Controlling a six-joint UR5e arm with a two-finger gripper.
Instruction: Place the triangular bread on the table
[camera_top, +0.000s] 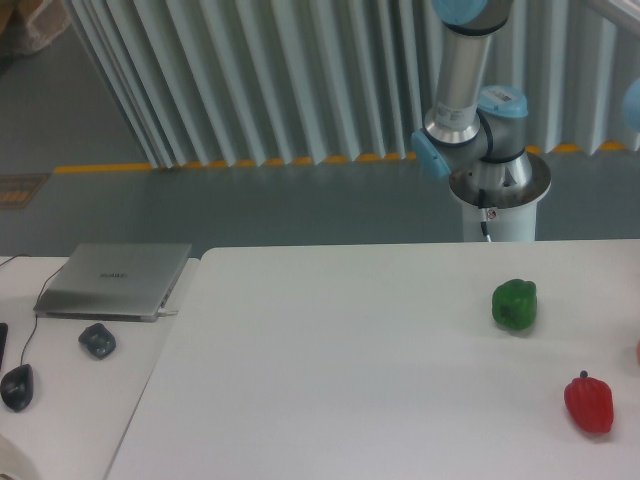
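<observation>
A single fixed camera looks down across a large white bench (350, 370) with a rounded corner at its far left. Behind it runs a grey floor with a yellow stripe and a wall of pale vertical slats.

The robot arm (465, 75) rises from a round white pedestal just beyond the far edge of the bench, toward its right side. Only the base, a blue-capped joint and a silver upright tube show; the rest of the arm leaves the picture at the top and right. The claw is outside the picture, so whether it is wide, narrow or holding anything cannot be told.

The triangular bread does not show anywhere in this view, so its place cannot be told.

On the bench, a green bell pepper (515, 304) sits near the right side, closer to the far edge than to the near one. A red bell pepper (589, 402) stands nearer the camera and closer to the right edge, well apart from the green one. A sliver of something reddish touches the right edge of the picture between them; it is too small to tell what it is.

To the left, an adjoining off-white desk (70, 400) carries a closed silver laptop (115, 280) toward its far side. Two dark computer mice lie nearer the camera, one (97, 340) just in front of the laptop and one (16, 386) by the left edge.
</observation>
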